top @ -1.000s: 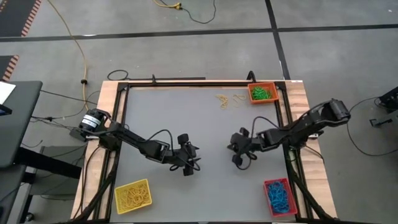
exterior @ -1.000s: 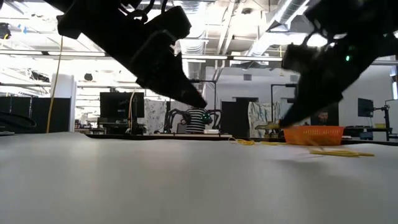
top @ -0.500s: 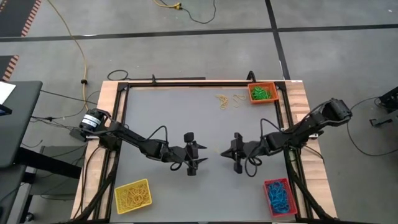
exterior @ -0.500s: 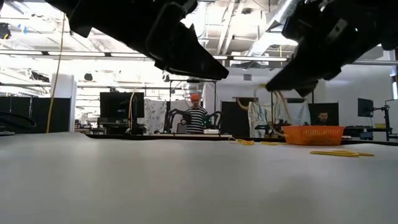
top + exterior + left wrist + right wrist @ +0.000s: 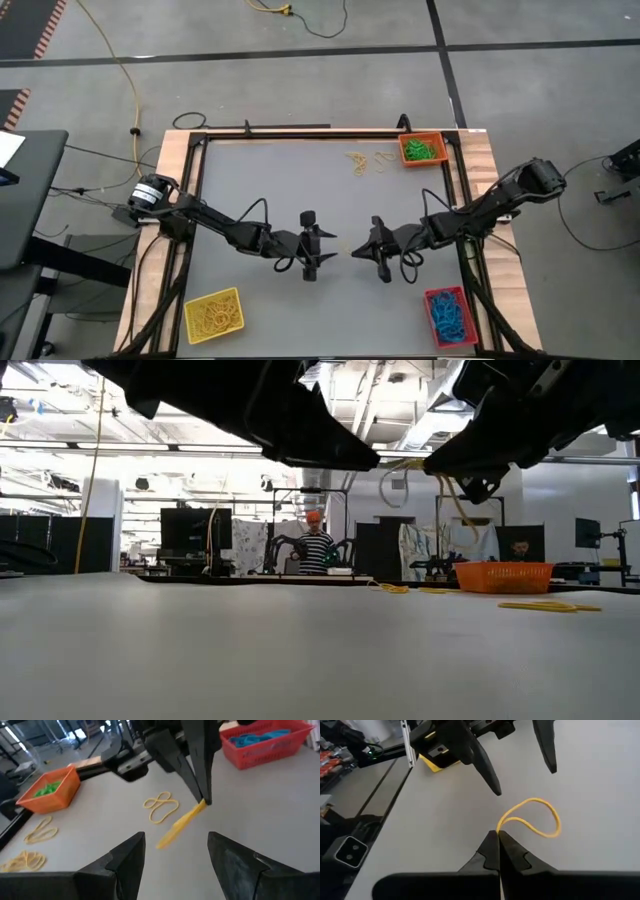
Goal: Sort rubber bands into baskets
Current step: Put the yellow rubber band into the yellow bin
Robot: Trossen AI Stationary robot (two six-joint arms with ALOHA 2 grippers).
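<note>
a: where's the thin yellow rubber band loop (image 5: 532, 817) now?

b: pinched in the right gripper (image 5: 357, 250), fingers pressed together on one end. it sticks out toward the left gripper (image 5: 330, 250), whose fingers are spread, at centre frame in the high view. the band's long axis runs along the line between the two tips, so the left one is just beside its free end.

a: and against a second ago?

b: both arms have swung inward; tips nearly meet now. the yellow rectangular plastic basket (image 5: 213, 315) sits lower left.
</note>
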